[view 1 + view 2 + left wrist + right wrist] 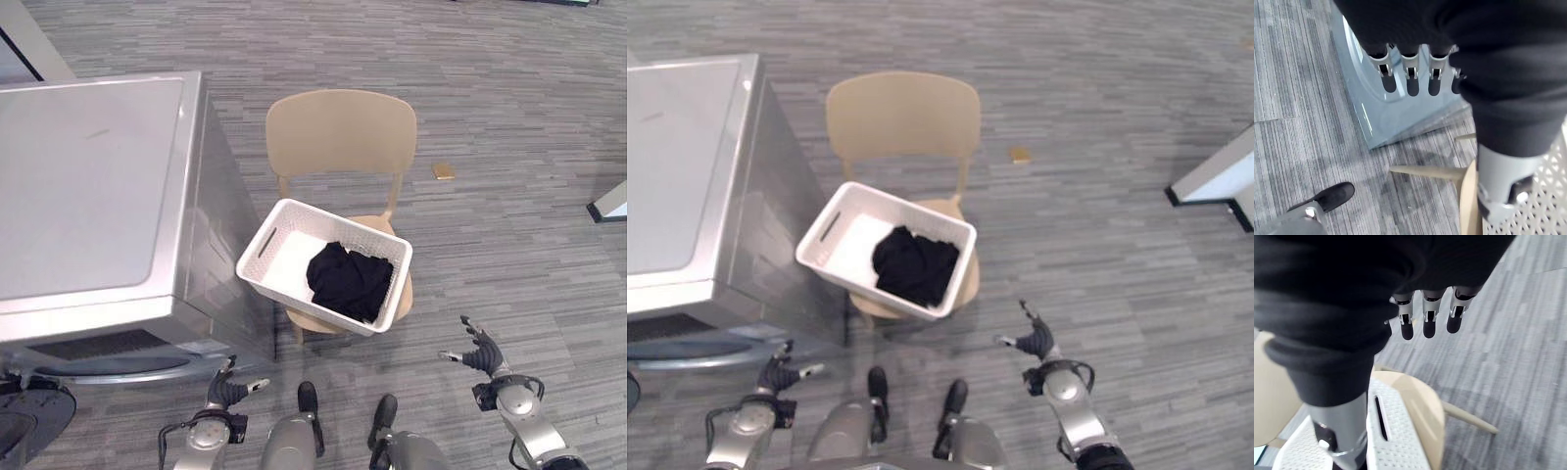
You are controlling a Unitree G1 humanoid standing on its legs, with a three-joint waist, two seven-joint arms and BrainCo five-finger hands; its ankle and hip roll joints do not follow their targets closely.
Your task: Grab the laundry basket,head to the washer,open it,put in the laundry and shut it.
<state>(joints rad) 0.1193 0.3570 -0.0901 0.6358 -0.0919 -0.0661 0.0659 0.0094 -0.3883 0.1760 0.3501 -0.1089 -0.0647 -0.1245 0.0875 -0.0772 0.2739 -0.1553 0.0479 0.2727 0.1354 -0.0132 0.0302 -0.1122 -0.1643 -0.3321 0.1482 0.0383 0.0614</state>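
Grey striped carpet (509, 117) runs across the whole floor. A tan wooden chair (342, 137) stands on it in the middle, a small tan square (444, 170) lies on the carpet just beyond, and a white panel edge (1215, 176) shows at the right.

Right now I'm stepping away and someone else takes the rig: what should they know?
Left hand and right hand are open, low, holding nothing, short of the chair. The white laundry basket sits on the chair seat with a dark garment inside, beside the washer. Nothing done yet. Left: grab the basket, go to the washer, open it, load the laundry, shut it.
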